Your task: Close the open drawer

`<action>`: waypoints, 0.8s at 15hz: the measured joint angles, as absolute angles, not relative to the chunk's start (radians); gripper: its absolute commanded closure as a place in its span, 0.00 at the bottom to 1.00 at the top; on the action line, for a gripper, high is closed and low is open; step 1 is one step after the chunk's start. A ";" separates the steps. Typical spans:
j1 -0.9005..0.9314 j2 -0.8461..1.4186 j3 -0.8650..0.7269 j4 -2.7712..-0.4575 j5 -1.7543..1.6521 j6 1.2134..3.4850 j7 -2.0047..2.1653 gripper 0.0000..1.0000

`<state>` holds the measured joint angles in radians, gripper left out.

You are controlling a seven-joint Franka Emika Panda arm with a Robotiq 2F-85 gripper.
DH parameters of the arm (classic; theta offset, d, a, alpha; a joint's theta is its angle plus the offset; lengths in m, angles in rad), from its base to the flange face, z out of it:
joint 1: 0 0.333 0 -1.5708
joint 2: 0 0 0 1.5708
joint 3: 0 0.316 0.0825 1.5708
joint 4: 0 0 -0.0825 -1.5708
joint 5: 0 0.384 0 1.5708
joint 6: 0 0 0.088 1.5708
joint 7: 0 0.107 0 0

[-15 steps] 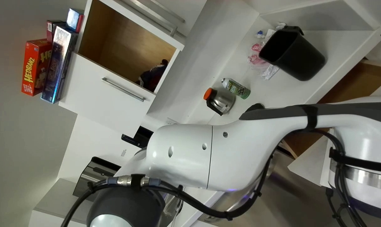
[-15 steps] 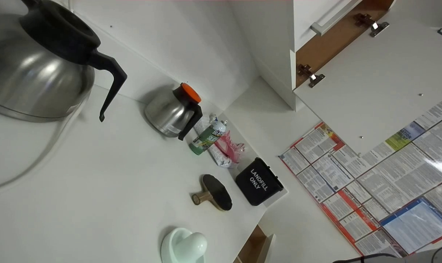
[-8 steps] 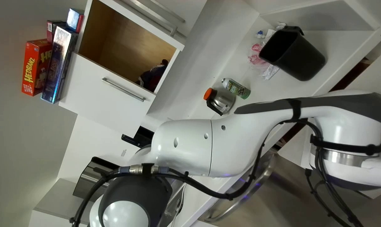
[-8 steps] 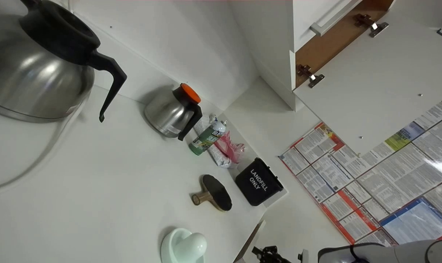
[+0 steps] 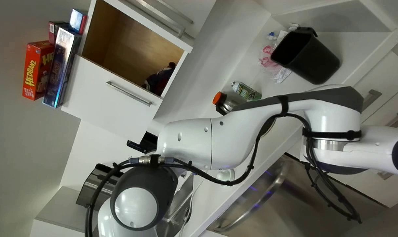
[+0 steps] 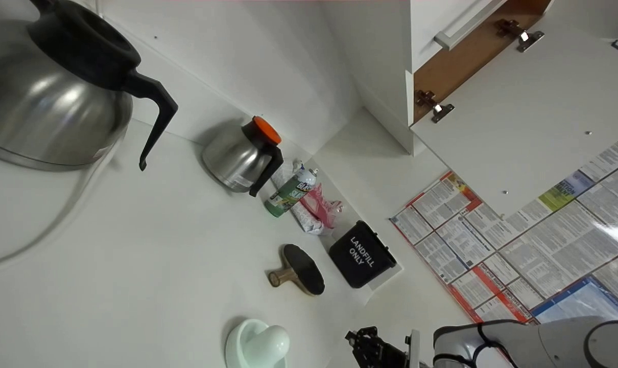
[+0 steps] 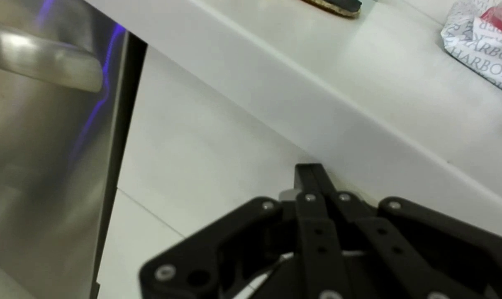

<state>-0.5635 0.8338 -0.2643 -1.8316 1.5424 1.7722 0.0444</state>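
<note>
The drawer's flat white front now sits flush under the counter, with its slim bar handle showing. Its tan inside is hidden. In the wrist view, the white front lies just below the counter edge. My black gripper is shut, its fingertips together with nothing between them. The tips are at the drawer front, right by the counter edge; I cannot tell if they touch. In an exterior view, the gripper is at the counter's edge. The arm hides it in the other exterior picture.
The counter holds steel jugs, a spray can, a brush, a mortar and a black bin. A steel appliance handle juts out left. An upper compartment stands open, brown inside.
The drawer's brown inside has narrowed and vanished from both exterior views as its front moved in to the counter. The arm and gripper moved toward the cabinet.
</note>
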 measured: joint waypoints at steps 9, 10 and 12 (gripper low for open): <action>-0.381 0.497 -0.472 -2.143 1.207 2.014 -0.059 1.00; -0.359 0.442 -0.492 -2.192 1.149 2.061 -0.070 1.00; -0.317 0.333 -0.523 -2.289 1.041 2.164 -0.088 1.00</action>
